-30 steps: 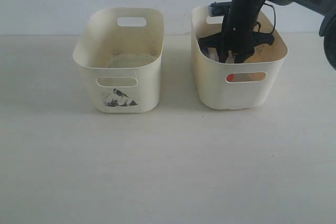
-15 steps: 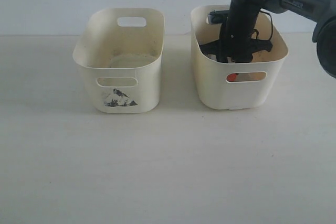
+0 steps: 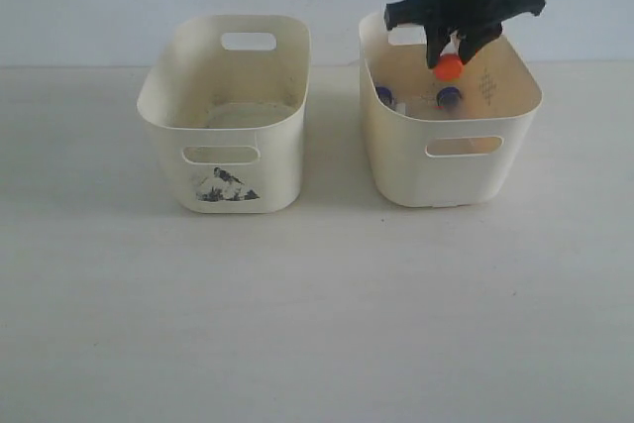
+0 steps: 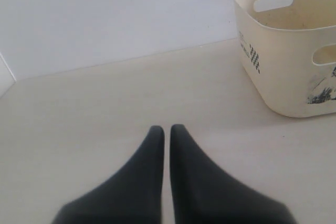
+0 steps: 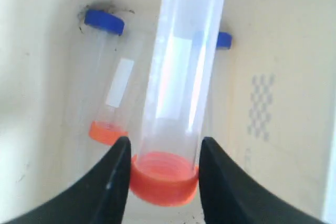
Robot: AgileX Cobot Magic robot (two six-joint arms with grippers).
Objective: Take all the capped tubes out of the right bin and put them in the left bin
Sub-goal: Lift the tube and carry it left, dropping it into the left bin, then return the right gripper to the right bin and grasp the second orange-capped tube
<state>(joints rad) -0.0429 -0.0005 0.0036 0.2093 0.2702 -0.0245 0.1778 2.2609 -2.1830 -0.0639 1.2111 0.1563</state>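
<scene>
Capped tubes are split between the air and the tub at this moment. An orange-capped tube (image 3: 448, 67) is held up off the floor of the right bin (image 3: 451, 173), over its opening and toward its back wall. The right gripper (image 3: 449, 52) hangs above that bin, its dark fingers (image 5: 113, 182) pinching the orange cap from both sides. From the right wrist view the tube's clear body, with a pale label on it, runs on beyond the fingertips.

Down inside the right bin lie three others, one of them orange-capped. One blue-capped tube (image 3: 384, 95) rests close to the wall that faces the neighbouring tub. The second blue-capped tube (image 3: 448, 96) lies nearer the middle of the floor, almost straight under the held one.

The left bin (image 3: 223, 160), with the black mountain picture under its front slot, stands beside the right bin on the pale table (image 3: 317, 304), a strip of bare table between them. I see no tube in it.

The left gripper (image 4: 164, 129) is out beyond the left bin, on the side away from the right bin. It is well above the table, its two fingers pressed together with only a thin seam between them, holding nothing.
</scene>
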